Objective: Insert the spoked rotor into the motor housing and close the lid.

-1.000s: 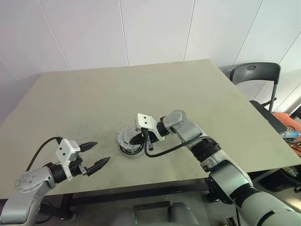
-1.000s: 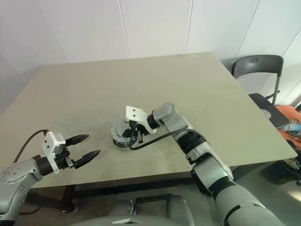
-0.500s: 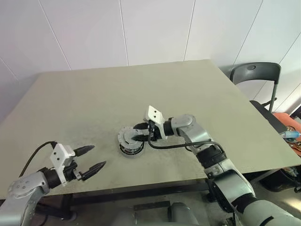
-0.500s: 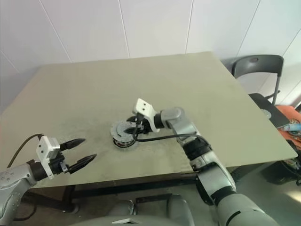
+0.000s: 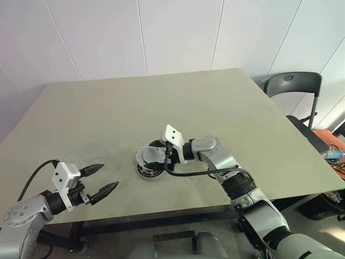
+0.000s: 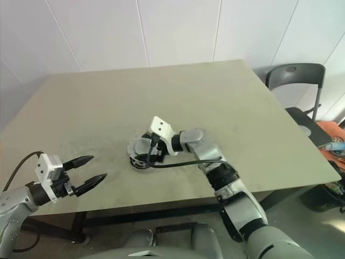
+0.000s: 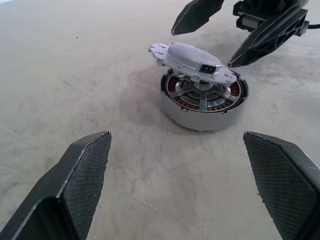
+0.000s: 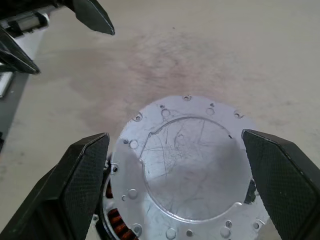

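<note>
The lid (image 7: 192, 60) lies tilted atop the housing (image 7: 204, 107) mid-table (image 5: 226, 108), between the right gripper's (image 7: 227, 35) spread fingers; pressing it level should seat it. The left gripper (image 5: 99, 181) waits apart, open.

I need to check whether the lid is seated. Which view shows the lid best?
The left wrist view: side-on, the lid sits tilted on the motor housing, windings exposed beneath. The right wrist view shows only its flat top face from above. In both eye views it is small and partly hidden by the right gripper.
</note>
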`<state>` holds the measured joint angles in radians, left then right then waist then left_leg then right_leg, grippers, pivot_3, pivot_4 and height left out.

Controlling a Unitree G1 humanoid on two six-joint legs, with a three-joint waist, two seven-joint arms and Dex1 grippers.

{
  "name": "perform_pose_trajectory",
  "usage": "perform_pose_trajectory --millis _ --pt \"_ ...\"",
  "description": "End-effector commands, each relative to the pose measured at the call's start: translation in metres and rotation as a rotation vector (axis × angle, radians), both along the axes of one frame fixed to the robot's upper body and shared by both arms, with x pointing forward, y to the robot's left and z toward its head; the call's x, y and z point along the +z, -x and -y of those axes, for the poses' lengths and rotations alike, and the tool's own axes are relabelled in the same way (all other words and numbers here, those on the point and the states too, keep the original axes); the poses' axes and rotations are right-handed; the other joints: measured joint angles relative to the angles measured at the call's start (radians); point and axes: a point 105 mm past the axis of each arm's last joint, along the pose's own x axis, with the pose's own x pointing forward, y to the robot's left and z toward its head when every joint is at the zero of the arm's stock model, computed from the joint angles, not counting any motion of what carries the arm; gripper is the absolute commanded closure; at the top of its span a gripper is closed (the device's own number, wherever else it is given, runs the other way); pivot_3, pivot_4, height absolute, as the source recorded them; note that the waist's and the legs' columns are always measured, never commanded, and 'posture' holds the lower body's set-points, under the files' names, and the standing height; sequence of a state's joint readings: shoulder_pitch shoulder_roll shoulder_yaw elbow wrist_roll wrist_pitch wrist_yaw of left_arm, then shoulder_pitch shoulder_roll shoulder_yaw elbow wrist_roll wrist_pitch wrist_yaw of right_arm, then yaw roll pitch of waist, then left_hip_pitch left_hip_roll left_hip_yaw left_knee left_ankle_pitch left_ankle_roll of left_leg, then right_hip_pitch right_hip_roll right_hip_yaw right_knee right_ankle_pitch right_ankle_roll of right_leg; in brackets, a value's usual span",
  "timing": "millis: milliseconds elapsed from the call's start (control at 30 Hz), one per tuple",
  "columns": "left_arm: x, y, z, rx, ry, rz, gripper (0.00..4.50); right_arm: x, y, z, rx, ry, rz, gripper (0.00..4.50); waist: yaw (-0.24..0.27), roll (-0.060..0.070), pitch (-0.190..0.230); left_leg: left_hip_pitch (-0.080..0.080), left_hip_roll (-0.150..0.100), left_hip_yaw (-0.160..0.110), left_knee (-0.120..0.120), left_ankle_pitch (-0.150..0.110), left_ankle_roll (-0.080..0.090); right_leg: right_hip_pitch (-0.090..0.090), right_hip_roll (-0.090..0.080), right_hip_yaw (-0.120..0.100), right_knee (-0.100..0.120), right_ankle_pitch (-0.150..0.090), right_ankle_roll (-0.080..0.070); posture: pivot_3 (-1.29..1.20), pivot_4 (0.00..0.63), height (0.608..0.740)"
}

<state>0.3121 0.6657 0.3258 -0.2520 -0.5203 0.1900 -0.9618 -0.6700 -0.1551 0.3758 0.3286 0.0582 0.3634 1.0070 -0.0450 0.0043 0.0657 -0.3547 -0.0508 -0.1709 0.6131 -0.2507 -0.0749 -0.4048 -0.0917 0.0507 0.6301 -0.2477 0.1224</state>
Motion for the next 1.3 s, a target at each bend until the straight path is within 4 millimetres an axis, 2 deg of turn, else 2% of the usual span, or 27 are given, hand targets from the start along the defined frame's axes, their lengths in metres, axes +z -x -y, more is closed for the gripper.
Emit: perform_pose_trajectory --millis 33,333,433,467,833,1100,1300 --pt "0.009 0.001 0.004 -0.024 -0.005 0.034 0.00 0.004 -0.004 -0.005 0.002 -0.005 0.043 0.03 0.000 0.000 0.000 0.000 0.000 0.000 0.000 0.000 0.000 0.000 0.000 0.000 0.000 0.000 0.000 0.00 0.000 0.740" --pt "0.008 0.001 0.006 -0.021 -0.008 0.046 0.00 -0.006 -0.005 -0.013 -0.009 -0.002 0.013 0.03 -0.001 0.000 0.000 0.000 0.000 0.000 0.000 0.000 0.000 0.000 0.000 0.000 0.000 0.000 0.000 0.00 0.000 0.740" --pt "0.008 0.000 0.006 -0.021 -0.010 0.050 0.00 -0.004 -0.004 -0.015 0.003 -0.014 0.011 0.96 -0.001 0.000 0.000 0.000 0.000 0.000 0.000 0.000 0.000 0.000 0.000 0.000 0.000 0.000 0.000 0.00 0.000 0.740" --pt "0.008 0.000 0.006 -0.020 -0.009 0.050 0.00 0.000 -0.003 -0.016 0.014 -0.035 -0.004 1.00 -0.001 0.000 0.000 0.000 0.000 0.000 0.000 0.000 0.000 0.000 0.000 0.000 0.000 0.000 0.000 0.00 0.000 0.740" --pt "0.008 -0.002 0.011 -0.029 -0.001 0.055 0.00 0.018 -0.005 -0.017 0.104 -0.022 0.007 1.00 -0.002 0.000 0.000 0.000 0.001 0.000 0.000 0.000 0.000 0.000 0.001 0.000 0.000 0.000 0.000 0.00 0.000 0.740" --pt "0.008 -0.001 0.013 -0.030 -0.005 0.055 0.00 0.000 -0.005 -0.008 0.149 0.083 0.030 1.00 -0.001 0.000 0.000 0.000 0.001 0.000 0.000 0.000 0.000 0.000 0.001 0.000 0.000 0.000 0.000 0.00 0.000 0.740" --pt "0.008 -0.002 0.013 -0.031 -0.005 0.056 0.00 -0.002 -0.008 -0.005 0.151 0.099 0.030 1.00 -0.001 0.000 0.000 0.000 0.002 0.000 0.000 0.000 0.000 0.000 0.002 0.000 0.000 0.000 0.000 0.00 0.000 0.740"
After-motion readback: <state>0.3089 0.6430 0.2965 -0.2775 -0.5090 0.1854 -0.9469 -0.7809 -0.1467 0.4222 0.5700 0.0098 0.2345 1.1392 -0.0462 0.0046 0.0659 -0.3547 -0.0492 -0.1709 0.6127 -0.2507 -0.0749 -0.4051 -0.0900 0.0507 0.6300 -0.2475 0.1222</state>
